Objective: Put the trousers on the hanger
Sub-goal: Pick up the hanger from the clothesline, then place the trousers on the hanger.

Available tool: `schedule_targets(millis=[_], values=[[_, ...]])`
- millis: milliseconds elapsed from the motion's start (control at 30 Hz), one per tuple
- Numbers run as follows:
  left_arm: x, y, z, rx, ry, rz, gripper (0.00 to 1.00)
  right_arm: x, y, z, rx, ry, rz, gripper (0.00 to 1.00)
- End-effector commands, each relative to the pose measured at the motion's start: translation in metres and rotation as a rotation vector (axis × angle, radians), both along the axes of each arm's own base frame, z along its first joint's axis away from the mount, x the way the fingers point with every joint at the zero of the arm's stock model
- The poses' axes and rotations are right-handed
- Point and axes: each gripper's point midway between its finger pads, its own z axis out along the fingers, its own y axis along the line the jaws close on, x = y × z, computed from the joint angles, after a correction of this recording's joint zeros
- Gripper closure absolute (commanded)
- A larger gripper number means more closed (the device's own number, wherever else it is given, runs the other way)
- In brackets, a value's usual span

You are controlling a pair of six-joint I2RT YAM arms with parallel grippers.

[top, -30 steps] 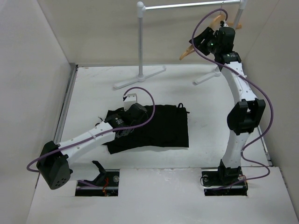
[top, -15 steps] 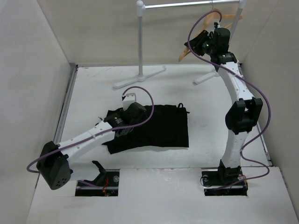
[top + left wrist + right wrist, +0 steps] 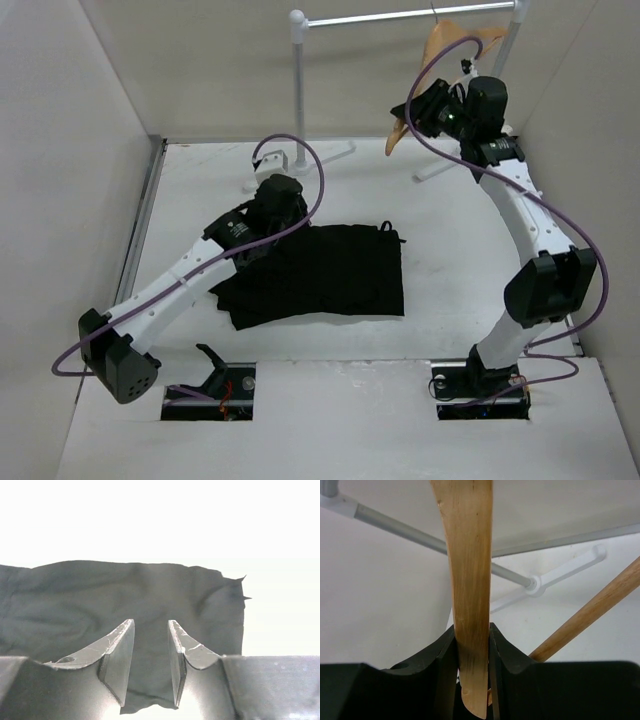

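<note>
The black trousers lie flat and wrinkled on the white table, and they fill the middle and lower part of the left wrist view. My left gripper hovers over their far left part. It is open, with cloth showing below the gap and nothing held. My right gripper is shut on one arm of the tan wooden hanger and holds it up by the rail. In the right wrist view the hanger arm stands clamped between the black fingers, and its lower bar runs off to the right.
A silver-grey rail on white posts stands at the back. Its feet rest on the table behind the trousers. White walls close in the left, back and right sides.
My left gripper has risen off the trousers' left edge and moved toward the back. My right arm has bent more and drawn the hanger a little left and toward the front, still up by the rail.
</note>
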Motion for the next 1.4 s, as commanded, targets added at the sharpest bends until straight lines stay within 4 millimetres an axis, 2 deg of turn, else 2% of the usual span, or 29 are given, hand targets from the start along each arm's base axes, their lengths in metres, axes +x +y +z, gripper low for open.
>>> schedule_targets(millis=[0, 133, 267, 367, 467, 500, 567, 633, 667, 700, 767, 867, 1000, 1167, 1367], values=[[0.004, -0.013, 0.034, -0.038, -0.046, -0.069, 0.69, -0.018, 0.010, 0.021, 0.003, -0.136, 0.050, 0.77], [0.010, -0.027, 0.064, -0.138, -0.100, -0.104, 0.80, -0.036, 0.011, 0.022, 0.011, -0.149, 0.080, 0.78], [0.014, -0.047, 0.106, -0.223, -0.174, -0.155, 0.91, -0.063, 0.016, 0.008, 0.003, -0.128, 0.112, 0.79], [0.015, -0.060, 0.129, -0.252, -0.219, -0.170, 0.92, -0.090, 0.022, -0.011, -0.004, -0.095, 0.134, 0.79], [0.013, -0.073, 0.139, -0.262, -0.252, -0.198, 0.91, -0.119, 0.025, -0.032, -0.004, -0.059, 0.149, 0.79], [0.013, -0.080, 0.142, -0.270, -0.273, -0.215, 0.89, -0.130, 0.025, -0.040, -0.006, -0.047, 0.155, 0.80], [0.011, -0.094, 0.144, -0.280, -0.299, -0.245, 0.77, -0.149, 0.023, -0.054, -0.007, -0.020, 0.156, 0.80], [0.010, -0.112, 0.137, -0.280, -0.294, -0.272, 0.56, -0.168, 0.021, -0.068, -0.006, 0.004, 0.162, 0.80], [0.007, -0.124, 0.134, -0.283, -0.290, -0.293, 0.50, -0.176, 0.021, -0.076, -0.010, 0.019, 0.165, 0.80], [0.001, -0.137, 0.134, -0.288, -0.289, -0.320, 0.46, -0.184, 0.020, -0.084, -0.013, 0.034, 0.166, 0.80], [-0.009, -0.160, 0.131, -0.293, -0.284, -0.369, 0.42, -0.195, 0.019, -0.100, -0.023, 0.067, 0.168, 0.80], [-0.021, -0.189, 0.129, -0.295, -0.278, -0.424, 0.40, -0.211, 0.015, -0.124, -0.034, 0.113, 0.165, 0.80], [-0.024, -0.215, 0.117, -0.278, -0.252, -0.463, 0.40, -0.229, 0.018, -0.139, -0.036, 0.143, 0.183, 0.80], [-0.010, -0.228, 0.093, -0.242, -0.227, -0.446, 0.44, -0.245, 0.024, -0.146, -0.031, 0.161, 0.212, 0.79], [0.005, -0.239, 0.070, -0.197, -0.210, -0.415, 0.52, -0.262, 0.030, -0.150, -0.017, 0.176, 0.243, 0.79]])
